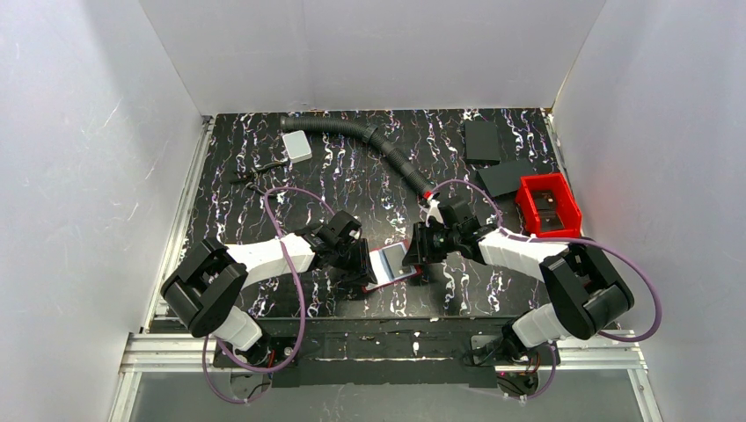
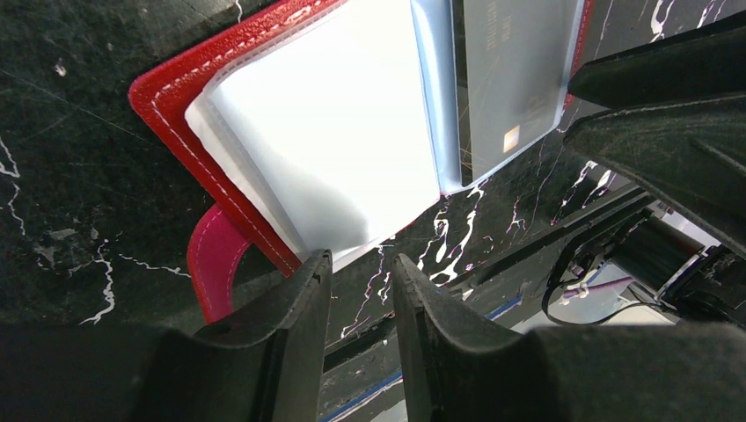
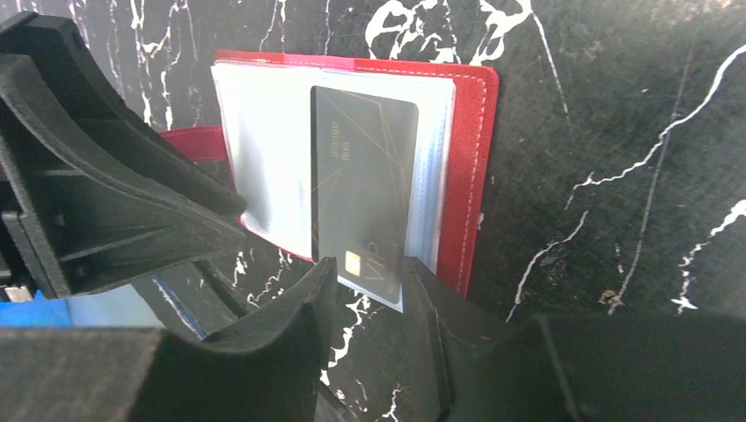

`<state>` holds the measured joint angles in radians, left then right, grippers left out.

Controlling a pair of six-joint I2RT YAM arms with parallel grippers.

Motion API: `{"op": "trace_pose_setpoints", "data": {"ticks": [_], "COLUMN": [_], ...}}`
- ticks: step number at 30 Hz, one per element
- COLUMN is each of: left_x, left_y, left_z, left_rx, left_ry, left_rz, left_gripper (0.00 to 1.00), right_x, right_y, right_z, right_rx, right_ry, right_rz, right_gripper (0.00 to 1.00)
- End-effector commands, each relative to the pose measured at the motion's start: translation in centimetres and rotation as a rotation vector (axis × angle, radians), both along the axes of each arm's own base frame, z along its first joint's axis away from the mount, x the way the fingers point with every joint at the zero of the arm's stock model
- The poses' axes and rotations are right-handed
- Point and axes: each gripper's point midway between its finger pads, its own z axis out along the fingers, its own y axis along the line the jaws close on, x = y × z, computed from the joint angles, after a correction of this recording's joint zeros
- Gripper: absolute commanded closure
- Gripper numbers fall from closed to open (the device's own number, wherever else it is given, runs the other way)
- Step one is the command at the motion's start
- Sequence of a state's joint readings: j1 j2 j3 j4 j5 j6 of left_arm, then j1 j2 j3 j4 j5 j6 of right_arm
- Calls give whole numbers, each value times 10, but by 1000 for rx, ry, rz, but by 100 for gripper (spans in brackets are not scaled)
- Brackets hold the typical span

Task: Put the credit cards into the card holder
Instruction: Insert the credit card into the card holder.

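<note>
The red card holder (image 1: 406, 274) lies open on the table between both arms, its clear sleeves up (image 2: 176, 97) (image 3: 471, 176). A dark grey credit card (image 3: 365, 185) with a gold chip sits in the right-hand sleeve (image 2: 515, 79). Its near end lies just inside the sleeve's edge. My right gripper (image 3: 368, 264) (image 1: 413, 253) is open, one fingertip on each side of that card end, close to its edges. My left gripper (image 2: 361, 258) (image 1: 365, 264) is open by a narrow gap with nothing in it. One of its fingertips (image 2: 317, 264) is at the holder's near edge, beside the clasp tab (image 2: 211, 264).
A red open bin (image 1: 547, 204) stands at the right. Two black flat slabs (image 1: 482, 141) (image 1: 506, 176) lie behind it. A black corrugated hose (image 1: 369, 141) crosses the back of the table, with a small white box (image 1: 297, 145) at its left. White walls enclose three sides.
</note>
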<state>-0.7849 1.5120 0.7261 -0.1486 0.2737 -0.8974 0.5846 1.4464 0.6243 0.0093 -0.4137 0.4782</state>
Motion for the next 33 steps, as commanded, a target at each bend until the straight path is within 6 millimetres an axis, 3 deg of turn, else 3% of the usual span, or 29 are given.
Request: {"op": "trace_pose_setpoints", "data": {"ticks": [1, 6, 14, 22, 33], "left_x": [-3, -3, -4, -3, -4], "left_y": [4, 3, 4, 2, 2], "left_z": [-2, -2, -3, -3, -3], "left_rx": [7, 5, 5, 0, -2], "left_ry": [-1, 0, 3, 5, 5], "left_rz": [0, 0, 1, 0, 1], "left_gripper": [70, 70, 70, 70, 70], "right_x": [-1, -1, 3, -2, -5], "right_y": [12, 12, -15, 1, 8], "right_z": [19, 22, -4, 4, 5], "right_rx": [80, 84, -96, 6, 33], "right_ry": [-21, -24, -27, -18, -8], "right_rz": [11, 9, -48, -20, -4], "right_gripper": [59, 59, 54, 55, 58]}}
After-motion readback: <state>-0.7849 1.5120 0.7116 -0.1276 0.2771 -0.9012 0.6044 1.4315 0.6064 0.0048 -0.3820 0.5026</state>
